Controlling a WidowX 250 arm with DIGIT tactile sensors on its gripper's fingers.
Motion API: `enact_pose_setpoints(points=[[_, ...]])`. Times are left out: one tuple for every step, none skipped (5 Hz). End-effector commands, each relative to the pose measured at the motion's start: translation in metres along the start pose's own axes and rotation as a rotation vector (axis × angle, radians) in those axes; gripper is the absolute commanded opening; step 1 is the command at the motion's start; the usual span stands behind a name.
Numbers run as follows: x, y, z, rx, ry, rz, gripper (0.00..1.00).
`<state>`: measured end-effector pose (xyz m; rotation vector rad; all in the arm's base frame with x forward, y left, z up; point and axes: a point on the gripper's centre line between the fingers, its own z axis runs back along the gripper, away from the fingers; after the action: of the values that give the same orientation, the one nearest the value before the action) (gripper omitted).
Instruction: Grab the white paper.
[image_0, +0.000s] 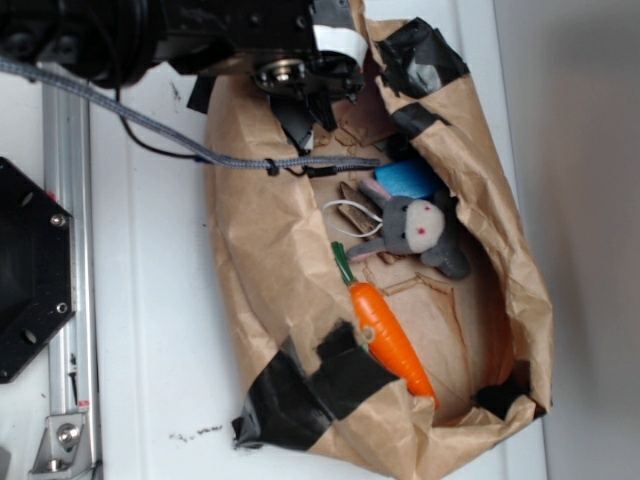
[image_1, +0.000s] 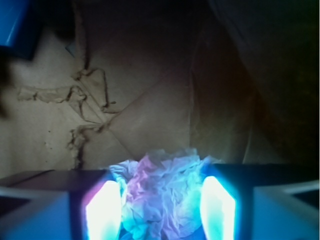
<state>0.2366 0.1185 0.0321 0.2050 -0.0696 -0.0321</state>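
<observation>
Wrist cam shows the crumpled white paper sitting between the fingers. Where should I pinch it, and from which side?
Pinch the white paper across its bulging middle, straight ahead as the gripper already faces. The wad is lumpy and soft, so it should compress; both fingers flank it evenly, probably needing no sideways correction.

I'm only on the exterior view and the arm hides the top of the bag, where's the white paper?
Observer: The white paper sits right between the two fingers of the gripper, seen from the wrist view.
Operator: Is it clamped?
Observer: The pads flank it closely on both sides, but I cannot tell whether they press it.
Operator: Anything else near it?
Observer: Only bare brown bag floor with torn creases lies ahead of it; a blue object shows at the far upper left corner.
</observation>
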Motion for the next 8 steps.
enact_pose_setpoints(points=[[0.0, -0.003, 0.009, 0.018, -0.044, 0.024, 0.0], [0.0, -0.004, 0.009, 0.02, -0.047, 0.022, 0.0], [0.0, -0.006, 0.011, 0.019, -0.052, 0.018, 0.0], [0.0, -0.008, 0.013, 0.02, -0.06, 0.01, 0.0], [0.003, -0.019, 0.031, 0.008, -0.091, 0.008, 0.0], [0.026, -0.049, 0.089, -0.14, -0.15, 0.041, 0.0], [0.04, -0.064, 0.145, -0.177, -0.169, 0.094, 0.0], [0.043, -0.068, 0.185, -0.178, -0.202, 0.088, 0.0]])
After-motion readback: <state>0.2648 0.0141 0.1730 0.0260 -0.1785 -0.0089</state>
